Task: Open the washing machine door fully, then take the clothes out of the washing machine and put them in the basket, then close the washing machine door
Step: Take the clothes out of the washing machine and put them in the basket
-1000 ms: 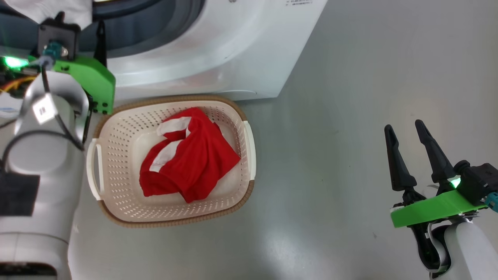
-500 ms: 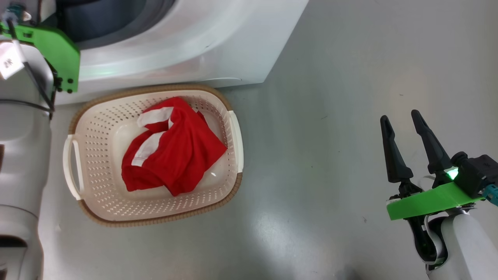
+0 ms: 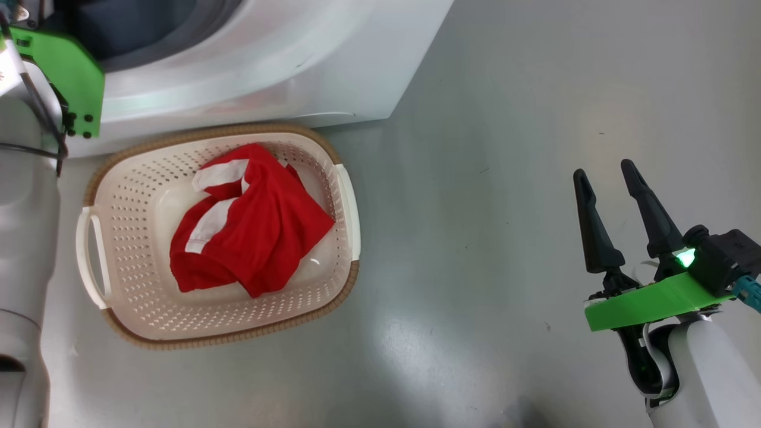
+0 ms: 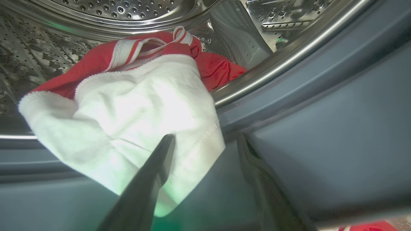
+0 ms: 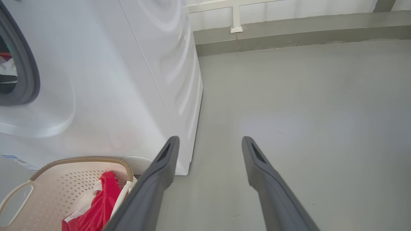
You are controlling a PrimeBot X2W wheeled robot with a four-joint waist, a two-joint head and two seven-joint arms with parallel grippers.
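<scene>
1. Head view: the cream perforated basket (image 3: 352, 209) stands on the grey floor (image 3: 505, 178) just in front of the white washing machine (image 3: 285, 71). Its brown woven rim is close against the foot of the machine's front panel.
2. A bunched red garment with white stripes (image 3: 261, 232) lies in the middle of the basket and rests on its bottom.
3. The right hand (image 3: 603, 167) hovers over bare floor, well apart from the basket on its right side. Its two dark fingers are spread open, with only floor between them.
4. Right wrist view: the same two fingers point along the floor past the machine's front corner. The basket and its red cloth sit at the lower left.
5. The pale left forearm (image 3: 24, 238) runs up the left edge of the head view, and its green bracket (image 3: 65, 71) is at the machine's dark opening.
6. Left wrist view: the left hand (image 4: 206, 136) is at the mouth of the steel drum (image 4: 128, 9), open, with its fingers wide apart. One fingertip overlaps the lower edge of a white cloth (image 4: 128, 118), though I cannot tell whether it touches. The other fingertip is in front of the grey gasket (image 4: 321, 128).
7. The white cloth drapes over the drum's lip onto the gasket. Behind it, a second red garment (image 4: 218, 69) with a striped white band lies inside the drum.
</scene>
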